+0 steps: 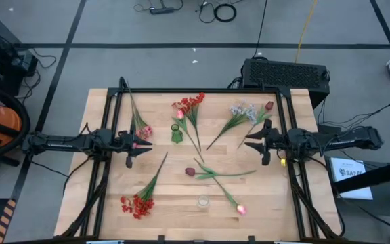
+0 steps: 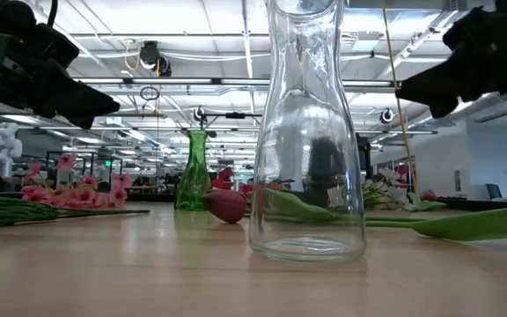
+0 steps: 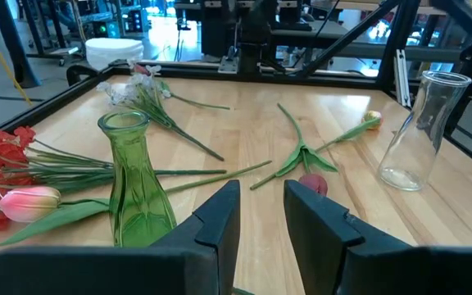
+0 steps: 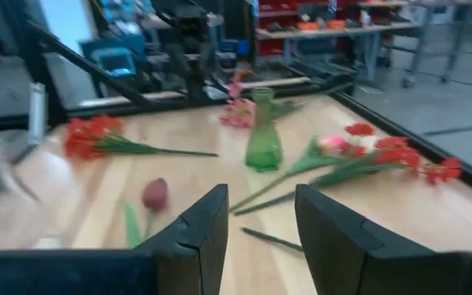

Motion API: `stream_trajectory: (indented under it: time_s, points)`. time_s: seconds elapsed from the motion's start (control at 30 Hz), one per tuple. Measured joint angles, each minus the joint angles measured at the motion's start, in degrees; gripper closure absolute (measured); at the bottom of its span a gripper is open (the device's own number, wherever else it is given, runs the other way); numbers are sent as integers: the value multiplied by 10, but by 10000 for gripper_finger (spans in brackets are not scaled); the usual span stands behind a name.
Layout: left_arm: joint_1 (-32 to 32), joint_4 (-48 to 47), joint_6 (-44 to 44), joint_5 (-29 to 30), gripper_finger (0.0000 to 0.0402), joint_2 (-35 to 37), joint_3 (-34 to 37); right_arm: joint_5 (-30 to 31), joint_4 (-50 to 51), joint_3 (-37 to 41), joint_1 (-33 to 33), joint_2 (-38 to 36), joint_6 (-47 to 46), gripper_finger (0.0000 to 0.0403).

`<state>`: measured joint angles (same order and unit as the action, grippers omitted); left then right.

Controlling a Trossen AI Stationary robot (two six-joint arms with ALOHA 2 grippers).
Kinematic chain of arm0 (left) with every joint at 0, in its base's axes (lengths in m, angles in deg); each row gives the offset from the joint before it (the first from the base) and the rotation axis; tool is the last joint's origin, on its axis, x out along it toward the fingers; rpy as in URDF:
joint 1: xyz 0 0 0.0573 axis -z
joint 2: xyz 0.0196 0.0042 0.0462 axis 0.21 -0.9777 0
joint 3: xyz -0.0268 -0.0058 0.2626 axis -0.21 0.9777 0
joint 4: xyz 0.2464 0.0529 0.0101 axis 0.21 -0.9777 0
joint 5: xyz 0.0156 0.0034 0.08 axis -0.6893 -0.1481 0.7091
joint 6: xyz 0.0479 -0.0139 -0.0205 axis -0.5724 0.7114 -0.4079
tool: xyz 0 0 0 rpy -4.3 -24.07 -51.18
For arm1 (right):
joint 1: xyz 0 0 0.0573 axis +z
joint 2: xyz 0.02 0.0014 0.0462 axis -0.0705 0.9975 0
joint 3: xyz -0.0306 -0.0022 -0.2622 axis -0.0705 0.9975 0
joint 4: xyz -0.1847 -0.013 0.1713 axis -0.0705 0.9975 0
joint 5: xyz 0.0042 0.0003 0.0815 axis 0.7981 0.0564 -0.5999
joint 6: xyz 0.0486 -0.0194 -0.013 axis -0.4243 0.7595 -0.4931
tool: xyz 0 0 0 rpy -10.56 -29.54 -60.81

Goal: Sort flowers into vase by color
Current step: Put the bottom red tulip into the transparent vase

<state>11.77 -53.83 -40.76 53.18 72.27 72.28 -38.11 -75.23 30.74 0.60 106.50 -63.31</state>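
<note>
Wooden table (image 1: 263, 196) strewn with flowers (image 1: 137, 202); grey floor around; left gripper (image 1: 139, 144), right gripper (image 1: 254, 142) spread, empty.

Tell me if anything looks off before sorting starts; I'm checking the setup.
Nothing spilled or broken. The green vase and clear vase stand upright and empty, while all the flowers lie scattered flat on the table. Both grippers hover open, holding nothing.
</note>
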Motion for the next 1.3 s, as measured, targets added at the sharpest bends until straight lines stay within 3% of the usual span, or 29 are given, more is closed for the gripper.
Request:
stream_trajectory:
  time_s: [0.23,0.5,0.97,1.3]
  points:
    - [0,0,0,0,297,0,0,68,19,-132,11,189,6,268]
    - [0,0,0,0,297,0,0,67,128,-304,11,400,-8,268]
    - [0,0,0,0,297,0,0,-57,380,-605,11,694,15,268]
    - [0,0,0,0,297,0,0,-126,412,-652,10,826,46,268]
